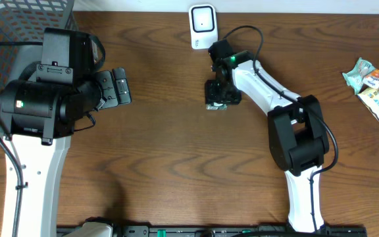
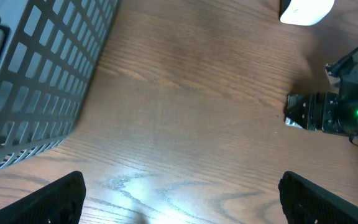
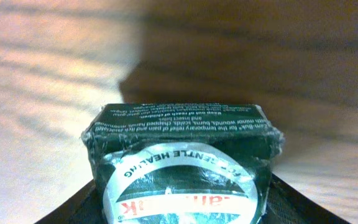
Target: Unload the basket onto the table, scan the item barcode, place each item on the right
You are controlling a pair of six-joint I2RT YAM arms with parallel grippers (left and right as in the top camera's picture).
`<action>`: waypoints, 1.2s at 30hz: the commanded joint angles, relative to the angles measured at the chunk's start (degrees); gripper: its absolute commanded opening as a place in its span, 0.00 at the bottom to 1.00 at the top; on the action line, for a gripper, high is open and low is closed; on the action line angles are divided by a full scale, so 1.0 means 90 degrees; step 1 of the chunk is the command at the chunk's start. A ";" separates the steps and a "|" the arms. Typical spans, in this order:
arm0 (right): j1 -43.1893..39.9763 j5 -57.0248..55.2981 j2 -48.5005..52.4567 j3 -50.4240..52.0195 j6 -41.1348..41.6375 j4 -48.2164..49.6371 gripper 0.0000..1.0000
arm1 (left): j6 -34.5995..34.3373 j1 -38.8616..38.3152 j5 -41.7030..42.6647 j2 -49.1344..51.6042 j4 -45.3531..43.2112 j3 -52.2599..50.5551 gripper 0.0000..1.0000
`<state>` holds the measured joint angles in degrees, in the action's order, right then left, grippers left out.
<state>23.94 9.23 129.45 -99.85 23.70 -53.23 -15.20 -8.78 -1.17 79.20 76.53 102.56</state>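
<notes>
— While the green ointment box (image 3: 182, 140) lies on the tabletop (image 1: 163, 164) inside the right tool (image 1: 217, 99), is it clamped?
— Cannot be told (left tool (image 1: 120, 87): released). Sides should be pinched squarely, printed faces kept uncovered.

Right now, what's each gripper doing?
Left gripper: open, empty.
Right gripper: jaws around the green box; whether it grips cannot be told.

Overhead view: bright, even room light; faint, soft shadows on the table (image 1: 176, 151).
Left wrist view: pale glare patch on the near wood, detail slightly soft.
Right wrist view: wood washed out at left, dark shadow upper right; green box (image 3: 182, 134) close up, its print readable.
</notes>
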 commanded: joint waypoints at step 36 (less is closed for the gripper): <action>-0.1525 0.8750 -0.0165 -0.0078 0.3393 0.0442 0.54 | -0.0015 0.0022 0.0041 -0.0015 0.0024 -0.0036 0.98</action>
<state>10.28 85.69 129.45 -100.01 51.79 -49.39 -15.20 -8.78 -1.17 79.20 76.55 102.56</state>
